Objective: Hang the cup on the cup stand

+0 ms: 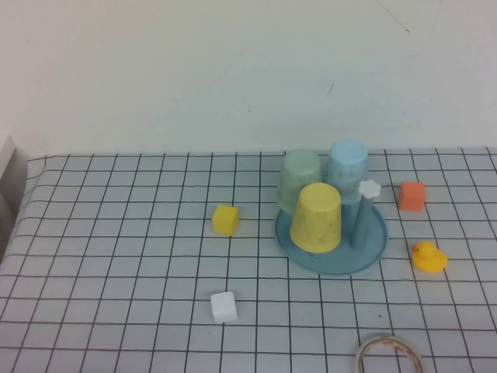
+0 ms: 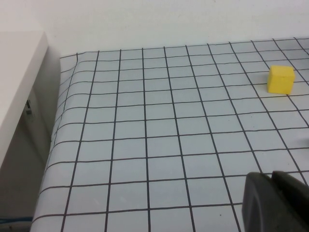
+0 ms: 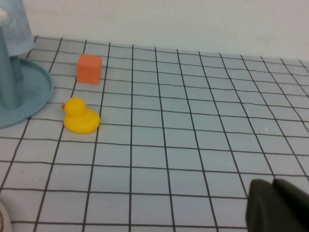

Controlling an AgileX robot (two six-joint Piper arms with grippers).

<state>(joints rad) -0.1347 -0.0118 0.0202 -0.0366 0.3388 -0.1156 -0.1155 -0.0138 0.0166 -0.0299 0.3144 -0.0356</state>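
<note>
Yellow cup point(image 1: 316, 217): one, inverted on the blue cup stand point(image 1: 365, 250) in front of one green cup point(image 1: 300, 180) and one blue cup point(image 1: 346, 165); likely light, stiff, slick, best gripped across its tapered wall. One bare peg point(image 1: 363, 216). Left gripper point(image 2: 273, 199) and right gripper point(image 3: 276, 205): closed, empty, away from the stand.
</note>
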